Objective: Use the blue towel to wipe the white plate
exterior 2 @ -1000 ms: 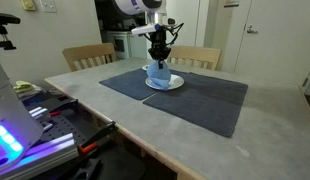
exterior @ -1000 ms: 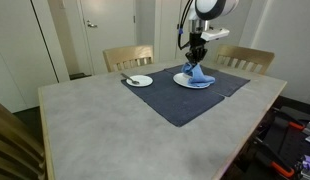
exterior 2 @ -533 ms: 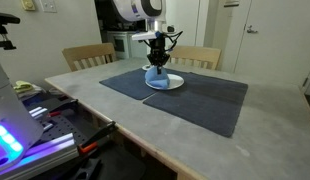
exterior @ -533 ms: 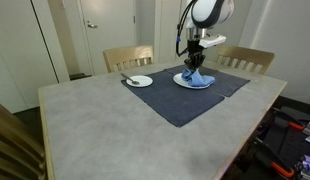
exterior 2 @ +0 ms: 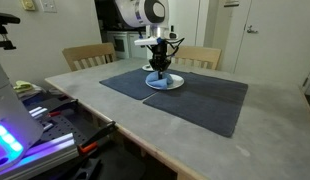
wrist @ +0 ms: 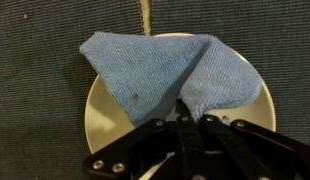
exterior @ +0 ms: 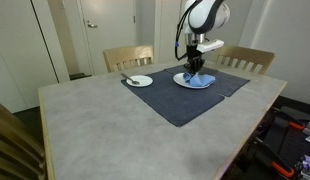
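Observation:
The blue towel [wrist: 165, 70] lies spread over the white plate [wrist: 100, 115], which sits on a dark placemat. In the wrist view my gripper [wrist: 191, 112] is shut on the towel's near edge, pressing down onto the plate. In both exterior views the gripper [exterior: 196, 68] [exterior 2: 159, 66] stands upright over the plate [exterior: 181, 81] [exterior 2: 173, 84], with the towel [exterior: 197, 80] [exterior 2: 158, 79] bunched under it.
A second white plate [exterior: 139, 81] with a utensil sits further along the dark placemat [exterior: 185, 100] [exterior 2: 195, 95]. Wooden chairs [exterior: 127, 57] [exterior 2: 87, 55] stand at the table's far side. A lit device [exterior 2: 25, 140] sits beside the table.
My gripper has lowered with the towel onto the plate; the towel now lies flatter on the plate.

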### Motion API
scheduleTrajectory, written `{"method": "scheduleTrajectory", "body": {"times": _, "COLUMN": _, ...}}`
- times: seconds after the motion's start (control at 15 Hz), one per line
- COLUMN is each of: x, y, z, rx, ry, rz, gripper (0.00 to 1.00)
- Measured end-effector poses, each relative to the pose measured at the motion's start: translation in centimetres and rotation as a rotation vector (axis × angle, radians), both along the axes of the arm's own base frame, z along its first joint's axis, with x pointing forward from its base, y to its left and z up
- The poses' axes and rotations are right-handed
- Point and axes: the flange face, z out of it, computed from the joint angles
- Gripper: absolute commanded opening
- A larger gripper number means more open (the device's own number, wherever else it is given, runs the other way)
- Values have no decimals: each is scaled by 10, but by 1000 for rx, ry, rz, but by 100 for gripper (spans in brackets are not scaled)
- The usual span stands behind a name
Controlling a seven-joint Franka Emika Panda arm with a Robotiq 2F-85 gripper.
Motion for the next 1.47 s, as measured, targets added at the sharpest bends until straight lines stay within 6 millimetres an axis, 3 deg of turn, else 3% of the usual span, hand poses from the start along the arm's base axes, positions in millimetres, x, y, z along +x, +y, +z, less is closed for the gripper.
{"method": "scheduleTrajectory", "body": {"times": 0.2, "x": 7, "y": -18, "z": -17, "rx": 24, "ry": 10, "rz": -64, "gripper": 1}}
{"method": "scheduleTrajectory", "body": {"times": 0.73, "x": 35, "y": -53, "z": -14, "rx": 149, "ry": -94, "rz": -229, "gripper": 1}}
{"method": "scheduleTrajectory", "body": {"times": 1.2, "x": 53, "y": -27, "z": -20, "rx": 281, "ry": -23, "rz": -63, "gripper": 1}}
{"method": "scheduleTrajectory", "body": {"times": 1.47, "x": 42, "y": -28, "z": -26, "rx": 320, "ry": 145, "rz": -45, "gripper": 1}}
